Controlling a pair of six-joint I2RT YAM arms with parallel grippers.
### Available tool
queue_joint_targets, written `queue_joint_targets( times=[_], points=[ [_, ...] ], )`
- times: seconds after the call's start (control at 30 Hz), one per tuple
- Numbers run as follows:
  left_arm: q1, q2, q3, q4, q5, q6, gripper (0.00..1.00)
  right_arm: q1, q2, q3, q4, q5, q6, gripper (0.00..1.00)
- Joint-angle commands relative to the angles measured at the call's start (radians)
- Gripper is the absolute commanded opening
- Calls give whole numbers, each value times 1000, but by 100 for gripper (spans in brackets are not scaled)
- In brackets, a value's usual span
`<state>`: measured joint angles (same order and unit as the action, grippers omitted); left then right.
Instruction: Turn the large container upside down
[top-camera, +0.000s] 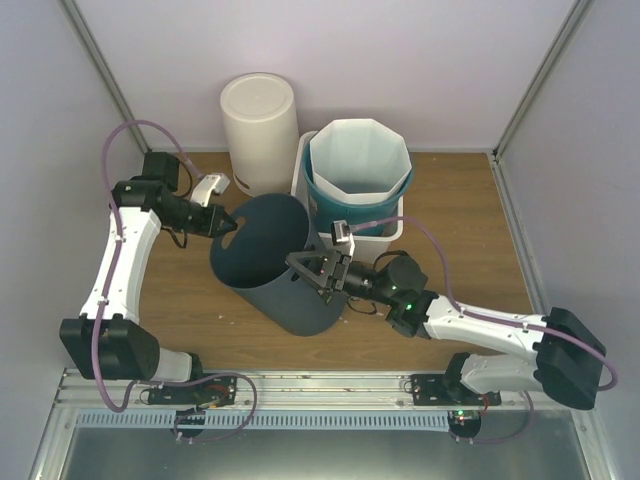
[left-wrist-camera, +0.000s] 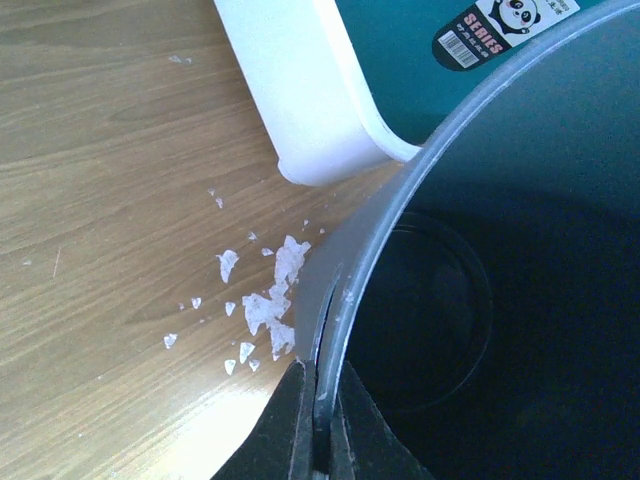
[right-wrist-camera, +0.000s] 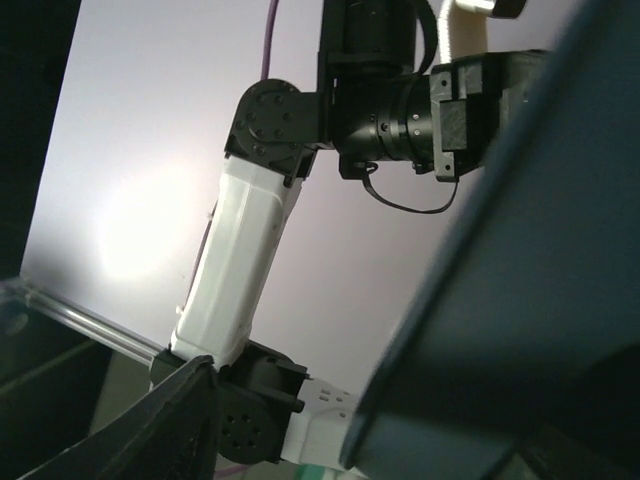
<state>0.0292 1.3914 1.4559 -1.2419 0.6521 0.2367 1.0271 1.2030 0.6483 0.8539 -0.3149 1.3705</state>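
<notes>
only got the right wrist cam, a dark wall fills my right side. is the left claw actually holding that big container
Observer: Yes. The left claw is pinched shut on the rim of the dark grey round plastic bin.
Operator: is it tipped over yet
Observer: Only tilted. Its mouth leans toward the left claw, and it is not upside down.
Operator: where's my claw on it
Observer: The right claw looks open and sits against the bin's outer wall, on the side away from the left claw.
</notes>
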Motion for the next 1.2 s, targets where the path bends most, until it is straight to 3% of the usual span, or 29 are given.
queue_joint_targets(
  times=[0.0, 0.3, 0.53, 0.67, 0.7, 0.8, 0.83, 0.93, 1.17],
  points=[
    [9, -34, -20, 77, 62, -14, 0, 16, -12, 22, 55, 15, -9, 53],
    [13, -29, -33, 86, 90, -14, 0, 18, -31, 32, 65, 37, -69, 48],
    [14, -42, -27, 65, 82, 37, 0, 19, -22, 61, 78, 30, -105, 24],
    [12, -52, -36, 48, 80, 98, 1, 19, -20, 78, 70, 18, -122, 18],
    [12, -47, -34, 38, 75, 124, 10, 19, -20, 85, 62, 14, -128, 17],
    [12, -39, -21, 10, 42, 168, 52, 21, -19, 106, 37, 1, -145, 12],
    [12, -42, -19, 3, 35, 180, 61, 21, -20, 112, 32, -4, -148, 11],
    [12, -56, -21, -3, 15, 199, 77, 22, -24, 125, 10, -14, -158, 7],
    [22, -56, 123, -114, 36, 242, 99, 65, -26, 172, -109, -62, -182, 1]
  ],
)
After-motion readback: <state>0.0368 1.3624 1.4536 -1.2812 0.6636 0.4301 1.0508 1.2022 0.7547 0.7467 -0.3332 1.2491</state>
